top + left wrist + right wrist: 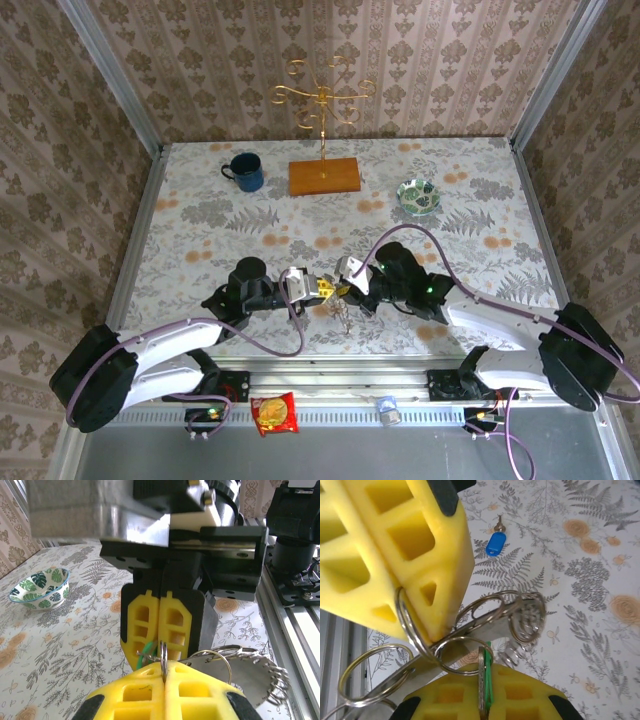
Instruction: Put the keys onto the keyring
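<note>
The left gripper (164, 676) is pressed together, pinching one loop of the silver wire keyring (520, 615), a bunch of split rings with a flat metal tag and a coil. The right gripper (481, 692) meets it tip to tip, clamped on the small green-headed metal key (488, 677), which is edge-on and touches a loop. The small blue-headed metal key (496, 544) lies flat on the floral tabletop (580, 645), ahead of the right gripper, apart from the bunch.

Blue key (495, 544), leaf-patterned bowl (41, 594), floral table (180, 250)
</note>
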Robot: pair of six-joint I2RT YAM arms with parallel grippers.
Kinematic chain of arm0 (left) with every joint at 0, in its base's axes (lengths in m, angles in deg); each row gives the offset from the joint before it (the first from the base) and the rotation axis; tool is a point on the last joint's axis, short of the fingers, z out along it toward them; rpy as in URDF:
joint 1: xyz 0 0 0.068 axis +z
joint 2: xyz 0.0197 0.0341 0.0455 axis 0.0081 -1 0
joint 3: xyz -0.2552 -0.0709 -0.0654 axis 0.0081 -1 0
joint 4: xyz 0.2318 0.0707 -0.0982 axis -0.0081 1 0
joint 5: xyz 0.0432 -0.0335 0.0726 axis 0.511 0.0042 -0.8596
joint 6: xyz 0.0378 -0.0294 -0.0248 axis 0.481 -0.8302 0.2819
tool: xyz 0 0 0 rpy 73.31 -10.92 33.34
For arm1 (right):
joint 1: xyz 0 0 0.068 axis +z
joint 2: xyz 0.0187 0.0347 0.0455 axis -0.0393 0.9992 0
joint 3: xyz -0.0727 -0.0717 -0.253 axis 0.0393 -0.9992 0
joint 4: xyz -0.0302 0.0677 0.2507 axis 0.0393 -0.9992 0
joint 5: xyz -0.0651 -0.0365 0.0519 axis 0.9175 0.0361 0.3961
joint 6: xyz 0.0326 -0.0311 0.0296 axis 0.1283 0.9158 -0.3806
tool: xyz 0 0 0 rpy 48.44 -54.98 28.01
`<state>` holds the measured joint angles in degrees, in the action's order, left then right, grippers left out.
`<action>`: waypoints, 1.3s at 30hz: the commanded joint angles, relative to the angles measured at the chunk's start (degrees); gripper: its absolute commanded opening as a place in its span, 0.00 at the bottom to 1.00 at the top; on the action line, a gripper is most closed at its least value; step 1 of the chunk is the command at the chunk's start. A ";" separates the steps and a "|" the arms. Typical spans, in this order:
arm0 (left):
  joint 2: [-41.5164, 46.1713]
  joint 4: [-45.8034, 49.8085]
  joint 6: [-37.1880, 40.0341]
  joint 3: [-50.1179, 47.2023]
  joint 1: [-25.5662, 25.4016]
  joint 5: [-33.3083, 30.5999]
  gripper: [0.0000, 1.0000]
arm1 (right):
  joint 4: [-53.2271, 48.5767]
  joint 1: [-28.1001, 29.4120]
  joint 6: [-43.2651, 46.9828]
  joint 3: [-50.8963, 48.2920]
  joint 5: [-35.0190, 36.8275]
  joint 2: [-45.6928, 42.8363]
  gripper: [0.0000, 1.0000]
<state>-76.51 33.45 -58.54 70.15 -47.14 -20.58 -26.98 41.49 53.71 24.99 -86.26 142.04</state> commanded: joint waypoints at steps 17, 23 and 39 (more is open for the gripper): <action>1.38 3.81 1.80 1.56 0.35 -3.93 0.24 | -16.79 2.04 6.52 9.76 6.02 -7.25 0.00; 9.33 2.09 -1.05 -1.83 0.64 -11.10 0.55 | -19.48 2.62 6.82 11.45 7.74 -6.64 0.00; 37.55 7.76 -7.98 -5.83 5.29 -52.56 0.69 | -5.09 8.56 -2.41 17.26 1.63 4.85 0.00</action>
<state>-41.12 38.94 -62.96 64.49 -43.08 -62.96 -40.69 49.82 56.26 41.14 -81.21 144.77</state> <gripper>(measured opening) 0.690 0.077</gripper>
